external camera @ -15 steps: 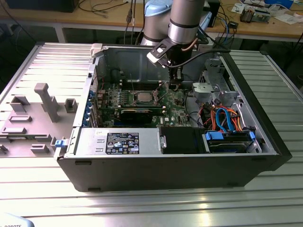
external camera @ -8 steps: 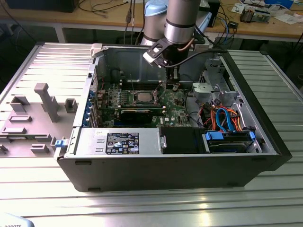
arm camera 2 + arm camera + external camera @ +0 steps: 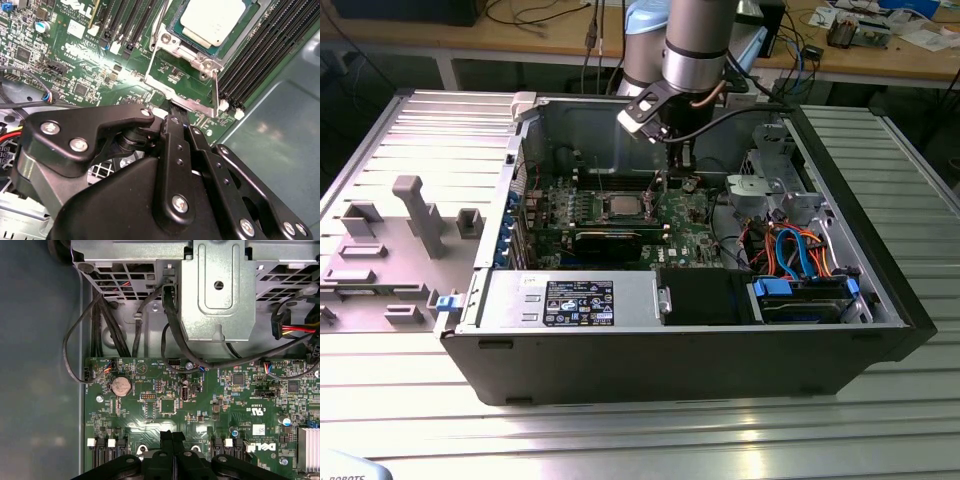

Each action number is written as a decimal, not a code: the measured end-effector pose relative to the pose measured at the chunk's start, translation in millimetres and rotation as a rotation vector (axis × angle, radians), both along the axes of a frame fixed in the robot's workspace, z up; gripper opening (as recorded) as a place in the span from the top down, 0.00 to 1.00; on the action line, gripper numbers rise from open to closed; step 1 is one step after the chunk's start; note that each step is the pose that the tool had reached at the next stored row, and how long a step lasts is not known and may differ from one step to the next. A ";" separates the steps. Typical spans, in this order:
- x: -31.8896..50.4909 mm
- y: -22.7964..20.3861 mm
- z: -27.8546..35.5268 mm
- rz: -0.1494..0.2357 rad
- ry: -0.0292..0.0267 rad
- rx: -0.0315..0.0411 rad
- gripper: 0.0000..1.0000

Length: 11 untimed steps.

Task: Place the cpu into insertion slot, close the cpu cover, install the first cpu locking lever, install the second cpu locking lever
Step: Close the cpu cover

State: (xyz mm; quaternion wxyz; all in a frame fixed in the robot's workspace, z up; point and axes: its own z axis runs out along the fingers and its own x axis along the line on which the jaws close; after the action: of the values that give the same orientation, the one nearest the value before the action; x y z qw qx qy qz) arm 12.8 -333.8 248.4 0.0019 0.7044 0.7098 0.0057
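The hand [image 3: 175, 119], narrow and empty, sits at the open cpu cover [image 3: 186, 101]: best push its edge centrally, squarely over the cpu [image 3: 215, 20].

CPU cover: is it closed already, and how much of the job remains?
Done: the cpu sits in the insertion slot. In hand: the cpu cover stands open, and the shut gripper is at its edge. Left: closing the cover and both locking levers.

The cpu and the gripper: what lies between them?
In the second wrist view, the cpu cover, a silvery frame with a square window, lies between the gripper and the cpu.
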 end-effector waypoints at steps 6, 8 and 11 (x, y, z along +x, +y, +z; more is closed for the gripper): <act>-1.8 0.0 0.0 0.000 -0.0001 0.0002 0.89; -2.9 0.0 0.0 0.000 0.0000 0.0003 0.89; -3.6 0.0 0.0 0.000 0.0000 0.0004 0.89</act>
State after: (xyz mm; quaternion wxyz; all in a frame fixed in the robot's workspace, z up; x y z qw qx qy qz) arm 9.2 -333.8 248.4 0.0018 0.7044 0.7098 0.0059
